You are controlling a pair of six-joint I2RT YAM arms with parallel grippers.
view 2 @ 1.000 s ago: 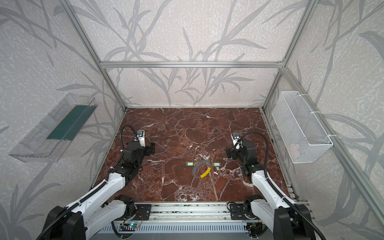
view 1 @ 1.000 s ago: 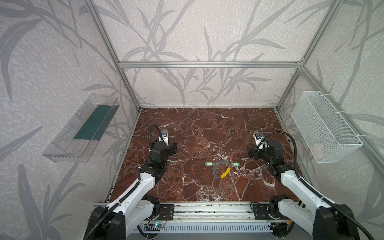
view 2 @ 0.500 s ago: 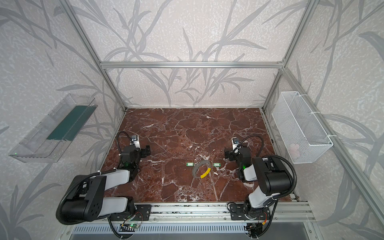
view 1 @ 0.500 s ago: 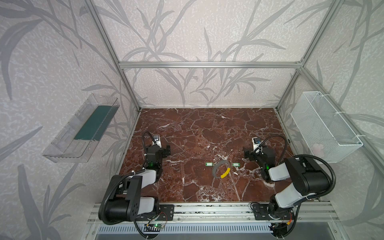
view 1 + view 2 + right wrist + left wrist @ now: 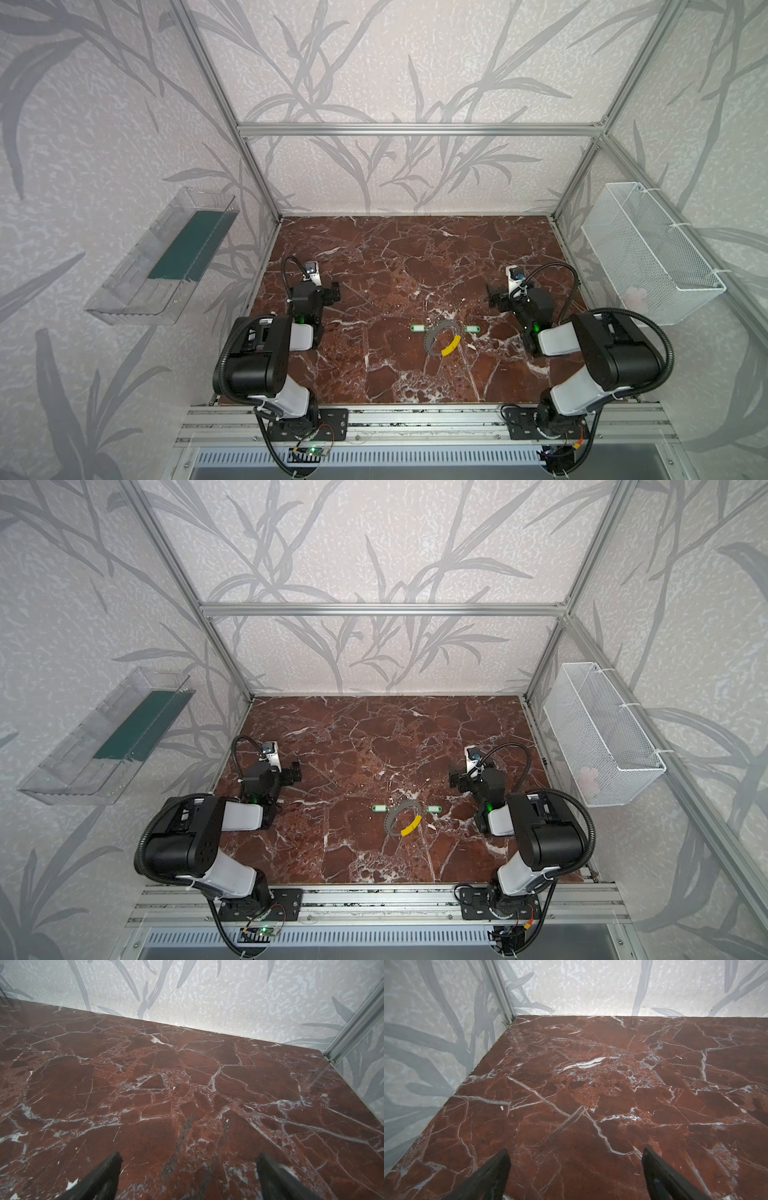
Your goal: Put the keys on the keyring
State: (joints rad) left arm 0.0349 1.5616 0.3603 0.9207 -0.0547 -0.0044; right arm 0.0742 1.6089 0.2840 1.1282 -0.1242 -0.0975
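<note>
The keyring (image 5: 428, 343) is a flat grey ring with a yellow sleeve (image 5: 451, 345), lying on the marble floor near the middle in both top views (image 5: 387, 821). Two keys with green tags lie touching it, one key (image 5: 418, 328) on its left and one key (image 5: 472, 329) on its right. My left gripper (image 5: 334, 292) hovers low at the left, well away from them, open and empty. My right gripper (image 5: 494, 300) is open and empty just right of the ring. Both wrist views show only bare marble between the spread fingers of the left gripper (image 5: 575, 1152) and the right gripper (image 5: 189, 1156).
A clear plastic tray (image 5: 162, 257) hangs on the left wall and a white wire basket (image 5: 652, 253) on the right wall. Aluminium frame posts stand at the back corners. A metal rail (image 5: 415, 419) runs along the front edge.
Both arms have folded back, their elbows rising toward the front rail, while the grippers stayed low and open. The keys and keyring have not moved.
</note>
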